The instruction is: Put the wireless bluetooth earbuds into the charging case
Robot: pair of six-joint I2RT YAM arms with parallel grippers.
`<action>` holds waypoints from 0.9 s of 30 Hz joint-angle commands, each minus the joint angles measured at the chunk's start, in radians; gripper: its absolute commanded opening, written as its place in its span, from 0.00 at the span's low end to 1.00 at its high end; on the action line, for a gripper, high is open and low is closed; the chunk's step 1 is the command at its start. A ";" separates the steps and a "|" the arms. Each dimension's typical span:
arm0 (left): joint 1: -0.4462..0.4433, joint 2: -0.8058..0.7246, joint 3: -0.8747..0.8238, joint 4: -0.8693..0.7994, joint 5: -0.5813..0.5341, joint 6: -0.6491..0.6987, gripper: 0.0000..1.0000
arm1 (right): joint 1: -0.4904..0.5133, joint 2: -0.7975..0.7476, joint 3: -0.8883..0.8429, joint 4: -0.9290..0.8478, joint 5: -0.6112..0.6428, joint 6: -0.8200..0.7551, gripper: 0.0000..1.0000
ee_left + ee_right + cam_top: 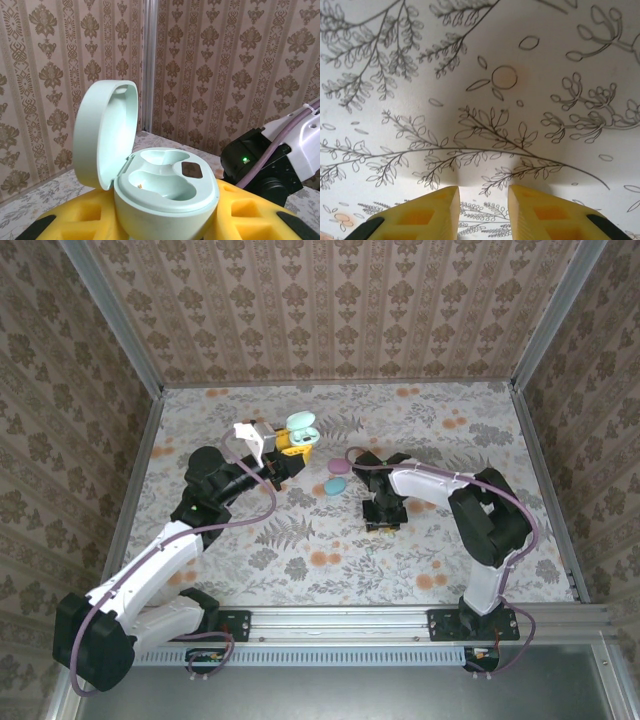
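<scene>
Around the table [470,570]: walls [330,300] papered in a brown damask pattern close it in on three sides, with a metal rail [340,622] along the near edge.
Table cover: a pale mat [300,540] printed with grey ferns and orange flowers.
Left arm [165,555]: reaches up from the near left corner towards the middle of the table, wrist raised above the mat.
Right arm [480,515]: folds back from the near right and points its wrist down at the mat right of centre.
Left end effector [292,445]: its yellow pads are clamped on the two sides of the charging case [167,197], holding it off the mat.
Right end effector [482,202]: the yellow fingers stand a narrow gap apart just over the mat, with only the printed ferns seen between them.
Charging case: mint green, lid [105,130] hinged up on its left. Both wells show bare mint floors, and a small dark square [191,170] sits on the flat face beside them.
Pink piece [337,467] and blue piece [335,486]: two pebble shapes lying on the mat just beside each other, between the two end effectors.
Earbuds: too small to pick out from above.
</scene>
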 commanded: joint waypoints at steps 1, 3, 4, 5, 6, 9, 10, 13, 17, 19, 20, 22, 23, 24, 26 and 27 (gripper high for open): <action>0.005 0.003 0.023 0.041 0.016 -0.008 0.26 | 0.015 -0.038 -0.019 -0.059 -0.017 -0.006 0.33; 0.005 0.005 0.024 0.040 0.016 -0.009 0.26 | 0.022 -0.044 -0.029 -0.058 -0.027 -0.007 0.33; 0.005 0.006 0.023 0.039 0.016 -0.009 0.26 | 0.023 -0.046 -0.030 -0.063 -0.030 -0.005 0.33; 0.005 0.006 0.023 0.040 0.018 -0.009 0.26 | 0.025 -0.045 -0.033 -0.068 -0.029 -0.003 0.33; 0.005 0.006 0.022 0.040 0.017 -0.009 0.26 | 0.027 -0.047 -0.037 -0.075 -0.021 -0.003 0.34; 0.005 0.006 0.021 0.041 0.016 -0.009 0.26 | 0.028 -0.058 -0.053 -0.091 0.003 0.003 0.33; 0.005 0.007 0.020 0.040 0.015 -0.009 0.26 | 0.029 -0.065 -0.057 -0.097 0.007 0.004 0.33; 0.004 0.008 0.019 0.040 0.015 -0.009 0.26 | 0.028 -0.080 -0.067 -0.103 0.008 0.003 0.33; 0.005 0.009 0.023 0.040 0.015 -0.006 0.26 | 0.031 -0.111 -0.071 -0.114 0.003 0.013 0.34; 0.005 0.009 0.021 0.042 0.015 -0.006 0.26 | 0.031 -0.150 -0.080 -0.099 0.005 0.040 0.35; 0.004 0.009 0.022 0.040 0.017 -0.005 0.26 | 0.030 -0.178 -0.097 -0.077 0.013 0.068 0.35; 0.005 0.008 0.023 0.037 0.017 -0.002 0.26 | 0.027 -0.250 -0.142 -0.019 -0.001 0.124 0.35; 0.005 0.004 0.022 0.034 0.017 0.000 0.26 | 0.024 -0.282 -0.165 0.005 -0.012 0.155 0.36; 0.006 0.002 0.020 0.032 0.015 0.001 0.26 | 0.020 -0.302 -0.183 0.009 -0.011 0.180 0.36; 0.008 -0.003 0.017 0.030 0.013 0.003 0.26 | 0.010 -0.342 -0.223 -0.002 0.007 0.236 0.37; 0.009 -0.003 0.015 0.031 0.012 0.003 0.26 | 0.007 -0.357 -0.244 0.004 0.008 0.251 0.37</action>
